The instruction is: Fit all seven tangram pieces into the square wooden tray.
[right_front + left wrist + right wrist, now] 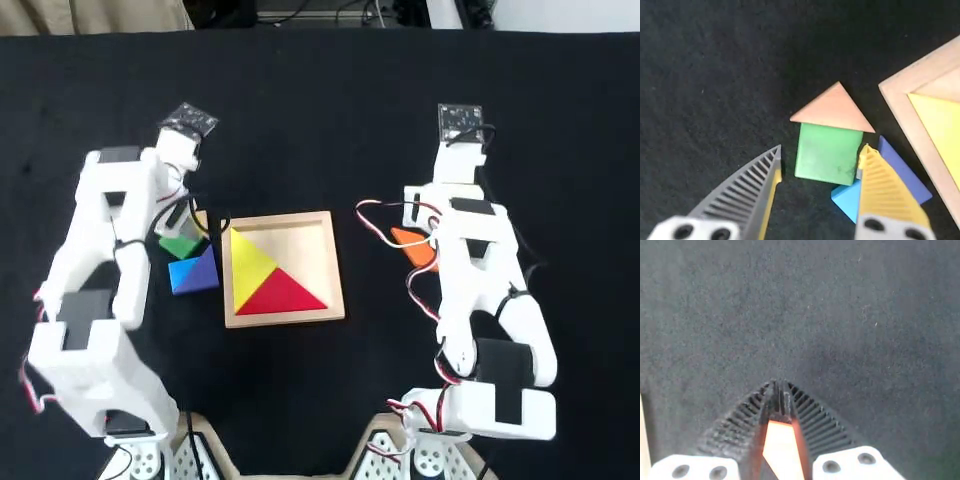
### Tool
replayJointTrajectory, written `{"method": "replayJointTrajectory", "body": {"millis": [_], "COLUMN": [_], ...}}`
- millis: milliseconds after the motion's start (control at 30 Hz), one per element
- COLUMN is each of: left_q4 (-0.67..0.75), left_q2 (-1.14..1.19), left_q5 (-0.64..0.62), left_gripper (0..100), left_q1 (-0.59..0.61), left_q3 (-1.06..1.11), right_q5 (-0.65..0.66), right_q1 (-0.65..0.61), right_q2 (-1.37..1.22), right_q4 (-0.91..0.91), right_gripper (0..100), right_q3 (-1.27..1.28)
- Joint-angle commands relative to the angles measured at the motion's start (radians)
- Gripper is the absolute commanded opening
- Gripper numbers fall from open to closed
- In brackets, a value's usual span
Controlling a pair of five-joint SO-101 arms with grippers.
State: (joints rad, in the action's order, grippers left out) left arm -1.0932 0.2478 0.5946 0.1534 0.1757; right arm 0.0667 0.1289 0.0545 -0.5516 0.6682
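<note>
Quick update from our bench: 2 of 7 are already sitting in the wooden tray (285,318), the yellow triangle (250,262) and the red triangle (283,293).

Our left gripper (821,150) is spread wide right over the green square (826,155), with the grey finger (757,182) off one side and the yellow finger (880,185) at the other. We can't tell if either one touches it. The peach triangle (832,107) butts against the square's far edge, just past the fingertips. A light blue piece (845,197) and a darker blue piece (902,172) are crammed in by the yellow finger, between it and the tray's corner.

Our right gripper (779,390) is pressed together on nothing; an orange piece (780,440) lies on the table beneath it, showing through the gap back from the tips. Ahead of it is just black cloth (840,300).

Handling-wise, these look like small flat rigid blocks: light, no give, and probably slick on the painted faces. We'd say pinch across 2 opposite straight edges and keep the piece level. The square is the easy one since its edges are parallel. The triangles will likely want to squirt out sideways, so take them deep in the pads. Our worry is that the yellow finger is so close to the light blue piece that closing could shove it.
</note>
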Motion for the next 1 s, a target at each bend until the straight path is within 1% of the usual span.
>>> {"method": "replayJointTrajectory", "body": {"millis": [0,100,167,233,333,533,967], "left_q4": [-0.072,-0.097,-0.091,-0.087,-0.086,-0.009,-0.02], "left_q2": [0.068,0.106,0.127,0.147,0.184,0.245,0.253], "left_q5": [0.014,0.0,-0.054,-0.075,-0.074,-0.075,-0.075], "left_gripper": [25,25,25,25,25,25,25], "left_q1": [0.004,-0.002,-0.004,-0.013,-0.042,-0.053,-0.059], "left_q3": [-0.214,-0.271,-0.291,-0.294,-0.294,-0.295,-0.294], "right_q5": [-0.005,-0.005,-0.005,-0.005,-0.005,-0.005,-0.003], "right_q1": [-0.006,-0.006,-0.006,-0.006,-0.008,-0.008,-0.008], "right_q2": [0.004,0.004,0.004,0.004,0.004,-0.004,-0.007], "right_q4": [0.02,0.02,0.02,0.02,0.02,0.02,0.02], "right_gripper": [1.2,1.2,1.2,1.2,1.2,1.2,1.2], "right_q3": [-0.015,-0.015,-0.015,-0.015,-0.015,-0.016,-0.016]}}
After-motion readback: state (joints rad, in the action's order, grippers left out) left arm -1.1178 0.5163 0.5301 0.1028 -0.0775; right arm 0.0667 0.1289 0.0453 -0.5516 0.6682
